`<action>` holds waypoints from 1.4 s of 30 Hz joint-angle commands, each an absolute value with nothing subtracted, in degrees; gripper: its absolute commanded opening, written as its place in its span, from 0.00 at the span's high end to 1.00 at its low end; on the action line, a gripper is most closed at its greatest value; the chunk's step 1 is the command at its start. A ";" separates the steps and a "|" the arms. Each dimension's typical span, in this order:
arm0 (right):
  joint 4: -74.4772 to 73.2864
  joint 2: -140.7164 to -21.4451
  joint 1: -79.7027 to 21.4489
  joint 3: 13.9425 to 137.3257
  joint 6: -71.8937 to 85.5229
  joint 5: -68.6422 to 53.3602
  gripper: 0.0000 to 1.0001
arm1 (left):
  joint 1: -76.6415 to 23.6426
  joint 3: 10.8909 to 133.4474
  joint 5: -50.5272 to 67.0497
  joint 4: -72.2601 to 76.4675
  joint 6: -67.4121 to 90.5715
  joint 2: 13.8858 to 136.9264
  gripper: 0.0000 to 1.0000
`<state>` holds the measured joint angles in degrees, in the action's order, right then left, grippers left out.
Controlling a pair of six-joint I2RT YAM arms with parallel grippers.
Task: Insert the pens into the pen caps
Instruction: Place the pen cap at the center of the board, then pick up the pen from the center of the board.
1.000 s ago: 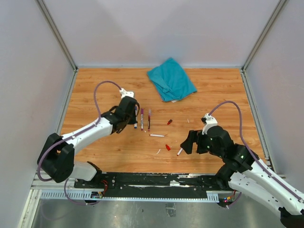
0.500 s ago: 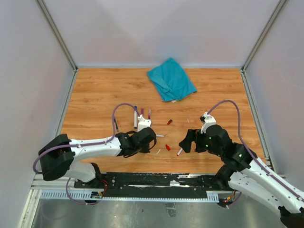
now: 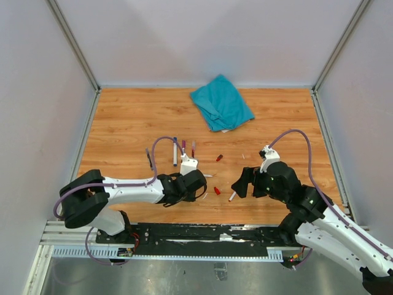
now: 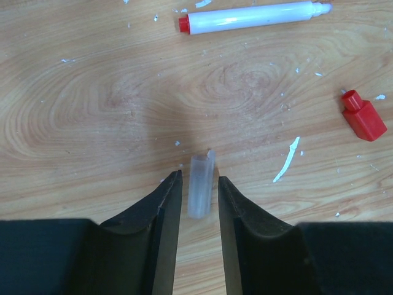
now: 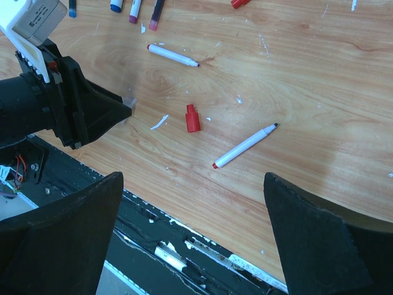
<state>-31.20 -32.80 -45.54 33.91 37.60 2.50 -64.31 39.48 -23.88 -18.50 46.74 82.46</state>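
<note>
A short, pale, translucent cap-sized tube (image 4: 201, 187) lies on the wood between the tips of my left gripper (image 4: 199, 175). The jaws stand slightly apart, with a sliver of gap on each side of it. Beyond it lie a white pen with a red end (image 4: 245, 16) and a red pen cap (image 4: 363, 117). From above, the left gripper (image 3: 204, 188) is low at front centre. My right gripper (image 5: 191, 184) is wide open and holds nothing, hovering near the front edge over a red-ended pen (image 5: 244, 146) and that red cap (image 5: 193, 118).
Several pens (image 3: 183, 147) lie in a row behind the left arm, with a dark one (image 3: 149, 158) further left. A second red cap (image 3: 219, 158) sits mid-table. A teal cloth (image 3: 221, 102) lies at the back. White scraps (image 4: 287, 160) dot the wood. The black base rail (image 5: 178, 246) runs along the near edge.
My left arm has swung from the row of pens at the back down to front centre. Its jaws have parted a little around the pale tube. The right arm has barely moved.
</note>
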 commanded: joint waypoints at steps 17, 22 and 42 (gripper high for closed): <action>-30.70 -32.69 -44.74 34.22 37.90 2.11 0.03 | -63.83 42.08 -39.73 -19.90 40.74 68.16 0.47; -30.53 -32.77 -44.81 34.23 37.88 2.09 0.03 | -58.00 41.10 -39.72 -19.77 38.19 64.77 0.46; -30.54 -33.45 -44.81 34.71 37.43 1.78 0.03 | -30.15 36.76 -29.24 -18.46 33.37 66.14 0.47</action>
